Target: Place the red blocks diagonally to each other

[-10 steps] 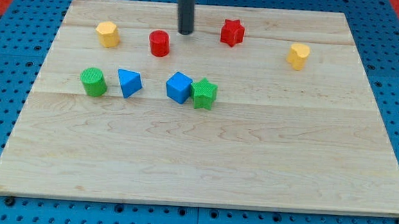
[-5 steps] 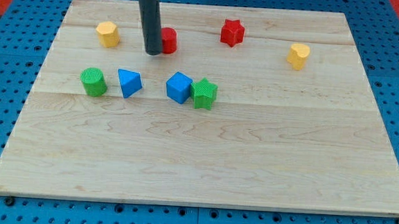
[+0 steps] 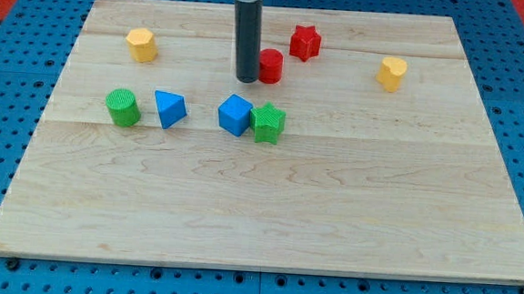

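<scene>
- You had no fingers to open or close on this rig; your arm ended in a plain dark rod, so nothing was gripped
- Your tip (image 3: 247,79) stood on the wooden board (image 3: 267,220), pressed against the view's left side of the red cylinder (image 3: 270,65), touching it as far as the picture showed
- You could see the red star (image 3: 305,42) just up and to the view's right of that cylinder, close by but with a sliver of board between them
- You could judge the task nearly met: the two red blocks sat corner to corner, one lower and to the view's left, the other higher and to the view's right
- What was left for you, by my reading, was only a small trim of the cylinder's place if the slant looked too shallow, and then drawing the rod clear without dragging the block
- You had the other blocks well out of it: the blue cube (image 3: 235,114) touching the green star (image 3: 267,123) below the tip, and the blue wedge-like block (image 3: 169,108) beside the green cylinder (image 3: 122,107) further to the view's left
- You also had a yellow block (image 3: 141,44) near the view's top left and another yellow block (image 3: 392,72) at the right, both untouched
</scene>
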### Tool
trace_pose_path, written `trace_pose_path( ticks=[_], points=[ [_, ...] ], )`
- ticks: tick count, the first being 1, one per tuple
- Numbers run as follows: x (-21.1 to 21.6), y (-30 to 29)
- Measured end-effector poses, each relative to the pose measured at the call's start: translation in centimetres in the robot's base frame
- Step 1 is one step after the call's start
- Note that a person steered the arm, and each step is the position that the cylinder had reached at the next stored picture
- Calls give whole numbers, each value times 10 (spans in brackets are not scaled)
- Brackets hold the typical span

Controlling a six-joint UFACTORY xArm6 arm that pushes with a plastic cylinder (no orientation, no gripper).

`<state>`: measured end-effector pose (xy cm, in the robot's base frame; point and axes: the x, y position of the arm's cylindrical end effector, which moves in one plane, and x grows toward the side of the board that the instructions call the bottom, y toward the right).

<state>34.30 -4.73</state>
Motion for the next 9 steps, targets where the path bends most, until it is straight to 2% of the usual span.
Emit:
trace_pose_path(
  ticks=[1,2,3,4,6,7,8,9],
  points=[
    [-36,-32],
    [-69,7],
    [-52,45],
    [-17,68],
    [-17,84],
    [-24,71],
    [-24,-20],
    [-6,-57]
  ],
)
